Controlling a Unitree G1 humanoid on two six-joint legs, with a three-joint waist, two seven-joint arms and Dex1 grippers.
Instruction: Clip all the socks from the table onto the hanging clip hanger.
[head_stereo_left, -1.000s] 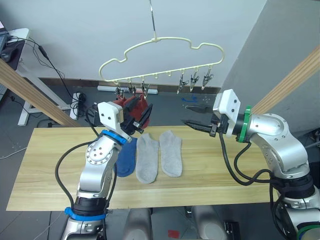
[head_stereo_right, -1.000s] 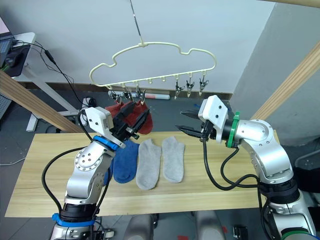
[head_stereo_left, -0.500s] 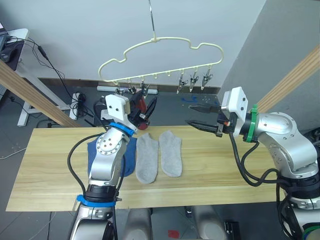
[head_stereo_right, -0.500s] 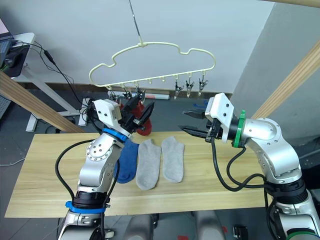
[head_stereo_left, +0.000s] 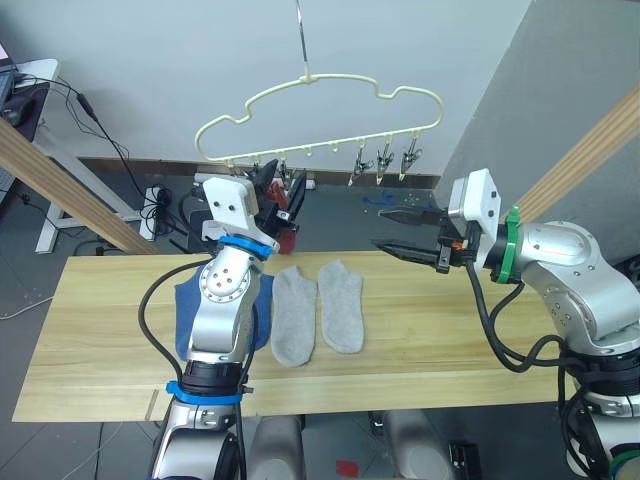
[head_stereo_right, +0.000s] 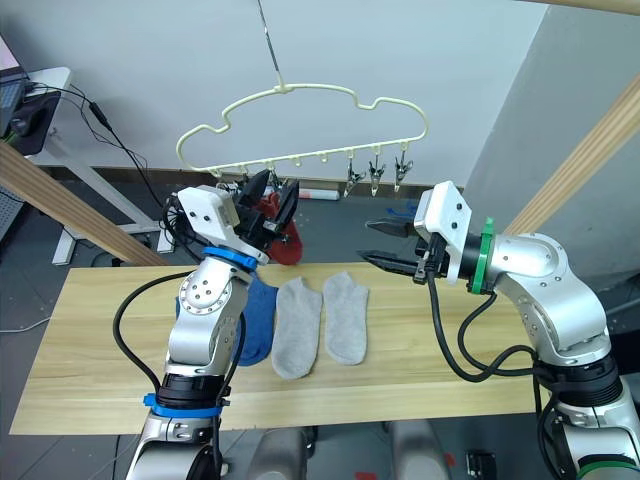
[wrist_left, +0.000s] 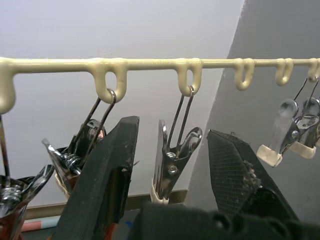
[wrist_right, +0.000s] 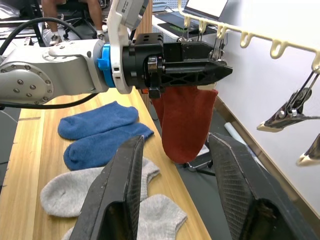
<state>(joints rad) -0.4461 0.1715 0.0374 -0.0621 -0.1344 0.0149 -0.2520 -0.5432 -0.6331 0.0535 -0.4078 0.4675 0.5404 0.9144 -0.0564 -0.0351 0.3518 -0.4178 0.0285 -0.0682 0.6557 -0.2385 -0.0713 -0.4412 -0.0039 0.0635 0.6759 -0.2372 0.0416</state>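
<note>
At upper centre, the left gripper (wrist_left: 172, 165), fingers spread, brackets a metal clip (wrist_left: 172, 162) on the cream clip hanger (head_stereo_left: 320, 105) beside hung rust-red socks (wrist_right: 186, 122), while the right gripper (head_stereo_left: 392, 230) gapes empty above the table (head_stereo_left: 450, 330) holding grey socks (head_stereo_left: 318, 310) and blue socks (wrist_right: 100, 132).

Cream-white clip hanger (head_stereo_left: 320, 110) with grey metal clips (wrist_left: 175, 165); rust-red sock (wrist_right: 186, 122) hanging; two blue socks (wrist_right: 100, 134) and two light grey socks (head_stereo_left: 318, 310) on the yellowish wood-grain table (head_stereo_left: 450, 330).
</note>
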